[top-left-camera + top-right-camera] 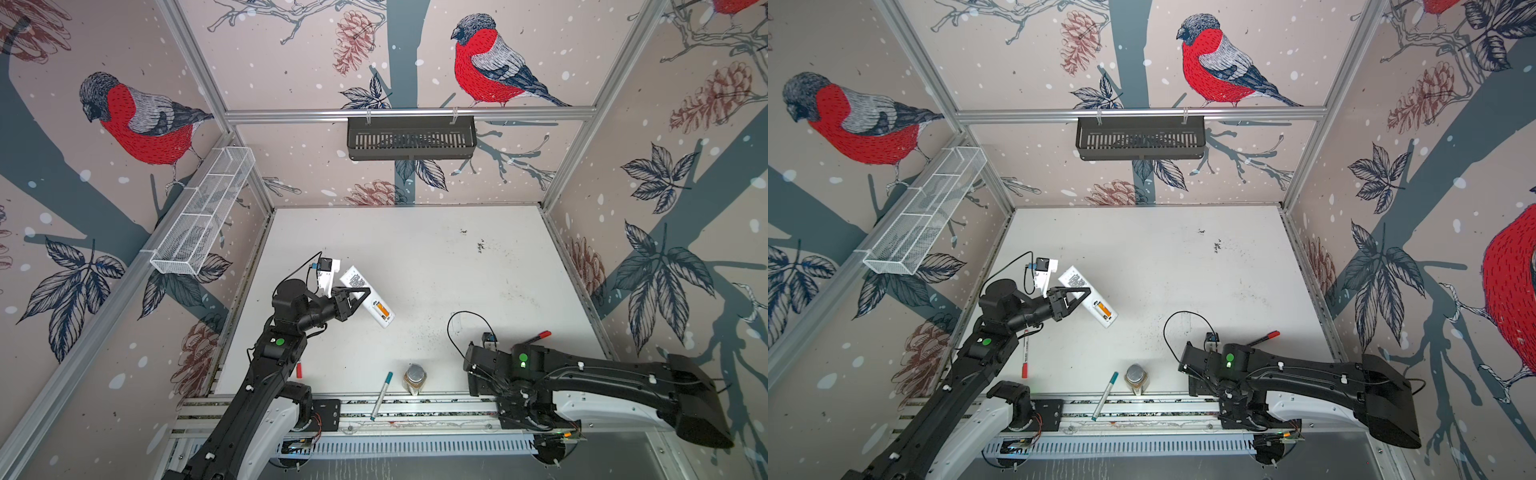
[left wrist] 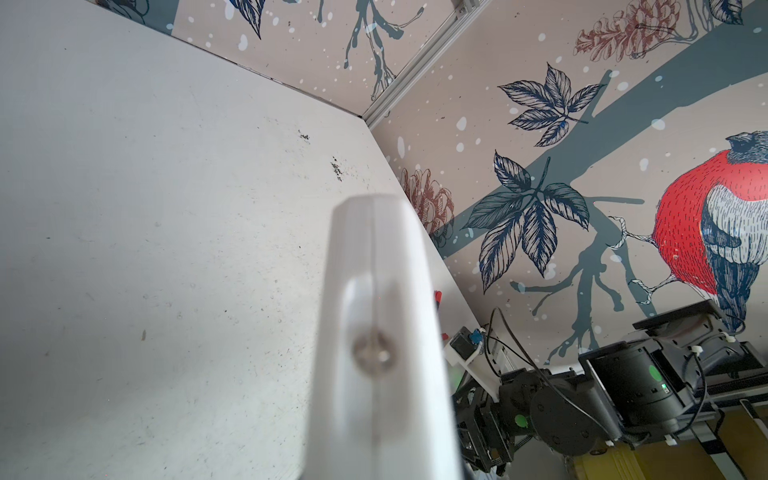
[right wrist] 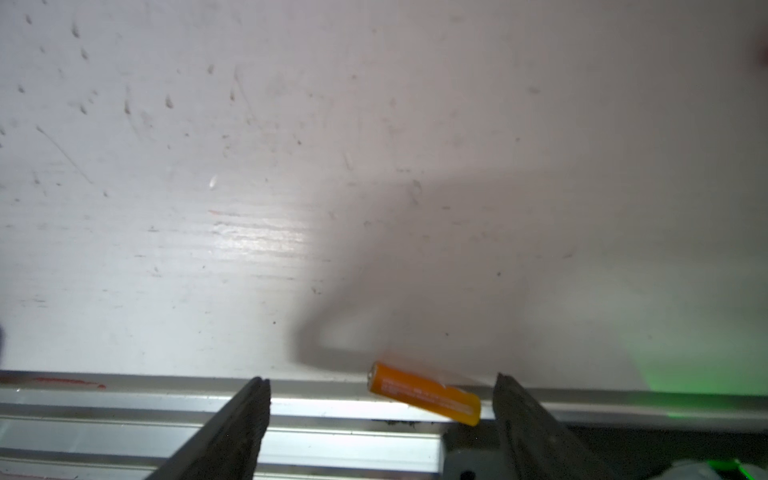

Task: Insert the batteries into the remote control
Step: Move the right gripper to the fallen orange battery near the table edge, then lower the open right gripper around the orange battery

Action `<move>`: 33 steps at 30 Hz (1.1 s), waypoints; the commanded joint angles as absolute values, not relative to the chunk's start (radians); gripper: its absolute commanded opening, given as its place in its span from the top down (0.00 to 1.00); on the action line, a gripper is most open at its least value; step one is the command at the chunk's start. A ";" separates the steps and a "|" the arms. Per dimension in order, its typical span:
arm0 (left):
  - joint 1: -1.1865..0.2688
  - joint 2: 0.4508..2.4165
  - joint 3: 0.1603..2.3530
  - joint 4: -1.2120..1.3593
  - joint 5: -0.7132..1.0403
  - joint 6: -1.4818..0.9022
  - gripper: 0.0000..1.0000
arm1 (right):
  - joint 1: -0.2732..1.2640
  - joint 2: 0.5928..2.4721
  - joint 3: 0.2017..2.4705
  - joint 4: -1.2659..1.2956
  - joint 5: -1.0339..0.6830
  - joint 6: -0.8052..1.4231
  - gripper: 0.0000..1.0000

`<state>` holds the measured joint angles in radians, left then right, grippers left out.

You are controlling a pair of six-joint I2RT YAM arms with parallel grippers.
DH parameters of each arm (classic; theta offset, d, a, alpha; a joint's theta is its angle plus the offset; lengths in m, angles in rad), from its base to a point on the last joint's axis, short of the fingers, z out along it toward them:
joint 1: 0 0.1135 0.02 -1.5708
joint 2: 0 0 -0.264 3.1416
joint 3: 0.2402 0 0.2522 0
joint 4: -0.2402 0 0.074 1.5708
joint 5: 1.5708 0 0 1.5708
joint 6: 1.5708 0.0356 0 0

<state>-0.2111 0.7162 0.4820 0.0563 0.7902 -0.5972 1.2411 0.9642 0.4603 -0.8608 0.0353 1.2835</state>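
Grippers, two.

Left gripper [image 1: 360, 296] [image 1: 1080, 296]: jaws were clamped tight across the middle of the remote control [image 1: 379, 318] [image 1: 1108, 319]. The remote was held back side up and slanted, left of the table's centre. Its QR-code label lay toward the far end and its uncovered battery bay toward the near end. In the left wrist view the remote control [image 2: 374, 332] showed edge-on and blurred. It was held clear of the table [image 1: 457, 257].

Seated battery [image 1: 381, 310] [image 1: 1103, 309]: orange, lying in the bay. The slot beside it could not be made out.

Right gripper [image 3: 381, 379]: jaws stood wide apart, gripping nothing, pointed down at the table's front edge.

Loose battery [image 3: 424, 399]: orange with a gold end. It lay slantwise between the two fingers, across the table edge and the aluminium rail [image 3: 124, 415]. Its plain end was just beside one finger and its gold end well apart from the other. In both top views it was hidden beneath the right arm [image 1: 582, 374].

Jar [image 1: 414, 378] [image 1: 1136, 379]: metal-lidded, upright at the front edge between the two arms.

Teal-capped marker [image 1: 381, 395] [image 1: 1104, 395]: just left of the jar, lying across the table edge onto the rail.

Red-capped marker [image 1: 539, 335] [image 1: 1266, 336]: near the right arm, partly hidden behind it.

Second red-capped marker [image 1: 1025, 353]: on the table beside the left arm.

White wire basket [image 1: 203, 216]: hung on the left wall.

Black basket [image 1: 411, 137]: hung on the back rail.
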 commanded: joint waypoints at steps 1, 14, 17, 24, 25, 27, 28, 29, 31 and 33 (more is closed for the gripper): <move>-0.210 0.712 0.484 0.092 0.819 -0.592 1.00 | 1.240 0.974 0.448 -0.860 -0.014 1.258 0.16; -0.207 0.667 0.479 0.096 0.812 -0.594 1.00 | 1.317 1.071 0.486 -0.936 -0.055 1.121 0.27; -0.207 0.666 0.478 0.095 0.813 -0.595 1.00 | 1.330 1.104 0.504 -0.932 -0.025 1.123 0.33; -0.207 0.659 0.478 0.096 0.815 -0.594 1.00 | 1.321 1.164 0.548 -0.918 0.050 1.104 0.48; -0.207 0.657 0.479 0.096 0.814 -0.594 1.00 | 1.319 1.168 0.554 -0.903 0.046 1.091 0.48; -0.207 0.659 0.476 0.096 0.815 -0.594 1.00 | 1.319 1.171 0.565 -0.856 0.030 1.065 0.50; -0.207 0.660 0.477 0.095 0.815 -0.594 1.00 | 1.319 1.174 0.576 -0.833 0.028 1.048 0.50; -0.207 0.657 0.477 0.096 0.815 -0.594 1.00 | 1.323 1.176 0.589 -0.807 0.026 1.031 0.50; -0.207 0.654 0.476 0.096 0.812 -0.594 1.00 | 1.325 1.180 0.609 -0.762 0.017 1.005 0.51; -0.207 0.653 0.476 0.094 0.808 -0.596 1.00 | 1.316 1.195 0.621 -0.753 0.014 0.990 0.51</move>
<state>-0.2108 0.6571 0.4770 0.0582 0.8082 -0.5991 1.3209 1.1820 0.6041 -0.8040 0.0109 1.0409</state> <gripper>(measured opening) 0.210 0.489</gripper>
